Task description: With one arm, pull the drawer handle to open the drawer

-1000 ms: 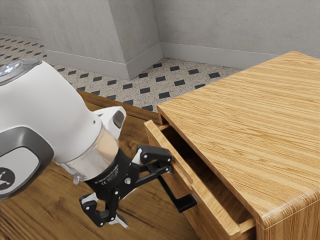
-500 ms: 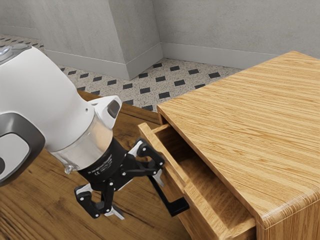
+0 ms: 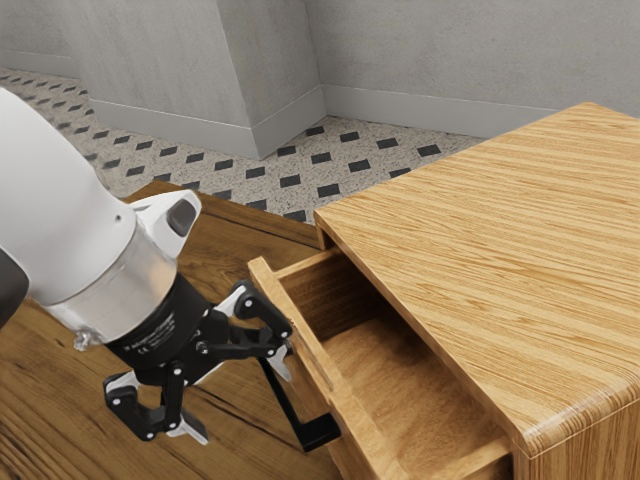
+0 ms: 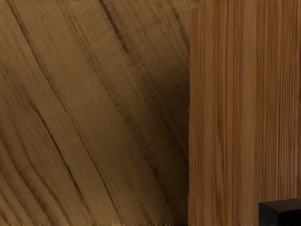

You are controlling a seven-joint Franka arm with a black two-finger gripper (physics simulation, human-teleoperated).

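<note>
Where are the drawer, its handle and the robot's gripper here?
drawer (image 3: 400, 385): exterior view, bare inner floor.
handle (image 3: 289, 400): exterior view, middle of black bar.
gripper (image 3: 239, 392): exterior view, midway between fingertips.

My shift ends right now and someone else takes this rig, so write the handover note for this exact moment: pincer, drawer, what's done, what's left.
Pincer: open, fingers spread wide. One sits at the upper end of the black handle in the exterior view and seems to hook it rather than clamp it.
Drawer: pulled well out of the wooden cabinet, so its inside floor shows.
Done: the drawer is open a good way.
Left: if full travel is wanted, pull further along the same line, then back the pincer off the handle.
</note>
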